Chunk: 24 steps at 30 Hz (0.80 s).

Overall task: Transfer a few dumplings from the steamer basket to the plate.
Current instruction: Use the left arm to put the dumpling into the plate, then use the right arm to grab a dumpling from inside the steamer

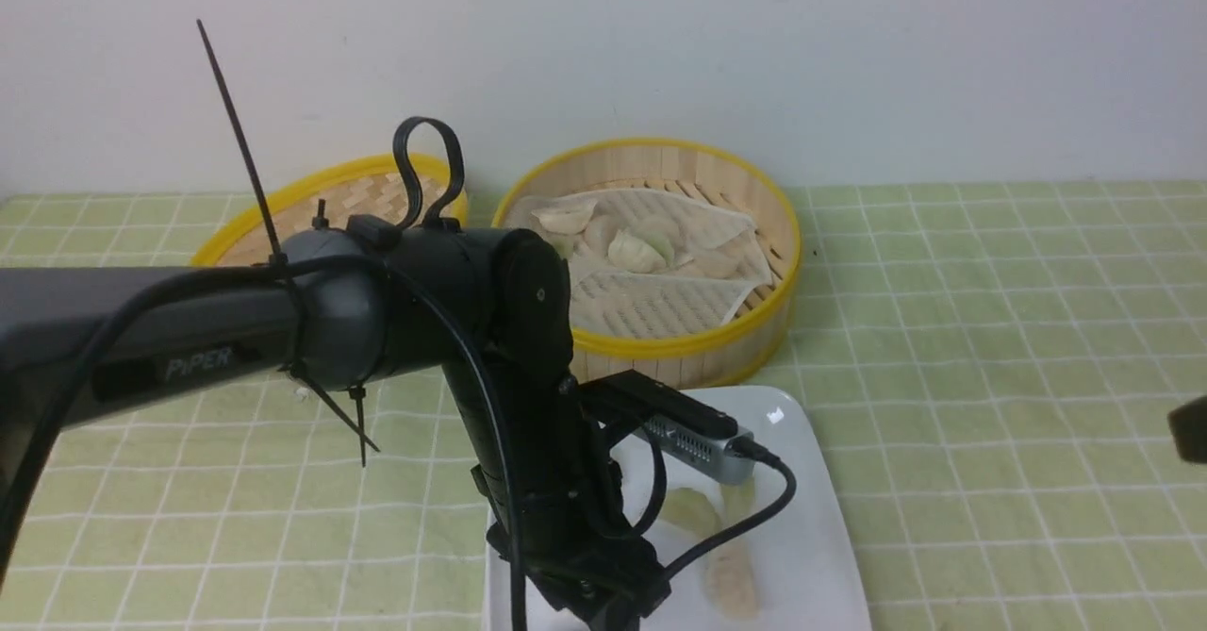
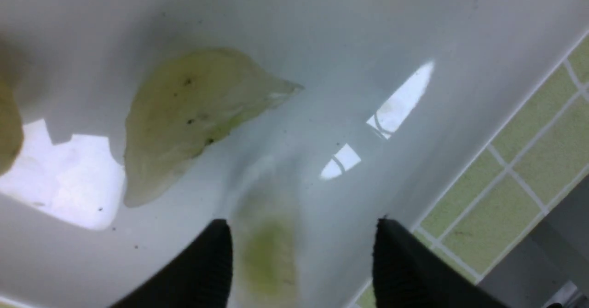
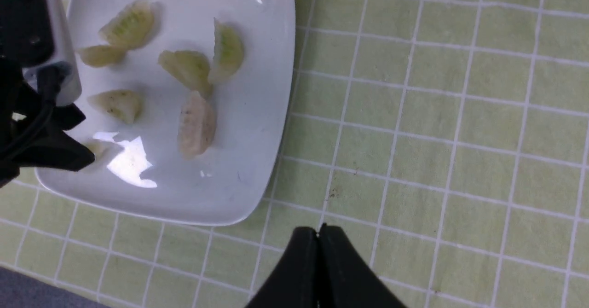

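Observation:
The steamer basket (image 1: 660, 353) stands at the back with several dumplings (image 1: 636, 252) on its white liner. The white plate (image 1: 811, 480) lies in front of it and holds several dumplings (image 3: 197, 124). My left gripper (image 2: 301, 252) is low over the plate (image 2: 345, 45), jaws wide apart. A blurred greenish dumpling (image 2: 267, 252) lies on the plate between them, close to one finger (image 2: 207, 271). Another dumpling (image 2: 188, 114) lies just ahead. My right gripper (image 3: 318, 234) is shut and empty above the tablecloth beside the plate (image 3: 230, 193); in the front view only a dark tip (image 1: 1190, 428) shows.
The shallow woven lid (image 1: 349, 197) lies at the back left beside the basket. A green checked tablecloth (image 1: 990, 329) covers the table. My left arm (image 1: 236, 329) crosses the front view and hides the plate's left part. A white wall stands behind.

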Tool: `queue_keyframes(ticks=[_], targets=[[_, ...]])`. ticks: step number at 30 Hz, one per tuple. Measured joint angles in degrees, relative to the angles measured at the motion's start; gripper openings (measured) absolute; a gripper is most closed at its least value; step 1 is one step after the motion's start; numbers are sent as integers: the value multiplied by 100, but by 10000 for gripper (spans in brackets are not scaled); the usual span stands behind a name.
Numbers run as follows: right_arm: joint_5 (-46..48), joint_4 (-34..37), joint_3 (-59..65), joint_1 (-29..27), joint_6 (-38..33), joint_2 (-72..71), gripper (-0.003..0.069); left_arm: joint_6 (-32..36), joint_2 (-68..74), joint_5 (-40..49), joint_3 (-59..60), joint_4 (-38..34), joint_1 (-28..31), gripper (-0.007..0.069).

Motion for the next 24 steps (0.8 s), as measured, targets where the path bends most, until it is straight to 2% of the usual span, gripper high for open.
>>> queue_keyframes(ticks=[3,5,6,9,11,12,14,18,21,24], targets=[[-72,199,-402,2,-297,549,-15,-62,0,12,-22,-6,13,490],[-101,347,-666,2,-531,873,-15,-199,-63,53,-67,1,62,475],[-123,433,-811,2,-651,1051,-15,-271,-131,53,-84,14,117,445],[-164,752,-1402,26,-1018,1822,-15,-552,-642,85,-120,98,343,281],[-178,850,-1919,179,-1323,2458,-15,-706,-1183,172,-120,177,562,113],[-182,850,-2175,274,-1452,2753,-15,-750,-1395,195,-120,200,653,64],[-236,812,-2652,443,-1647,3277,-13,-808,-1932,232,-120,230,771,19],[-555,536,-3699,827,-1885,4448,-6,-860,-2930,451,-109,237,813,-6],[-711,400,-4197,908,-1905,5027,9,-916,-3432,626,-106,231,813,-6],[-832,304,-4824,956,-1917,5721,53,-985,-3997,918,-102,231,813,-6]])
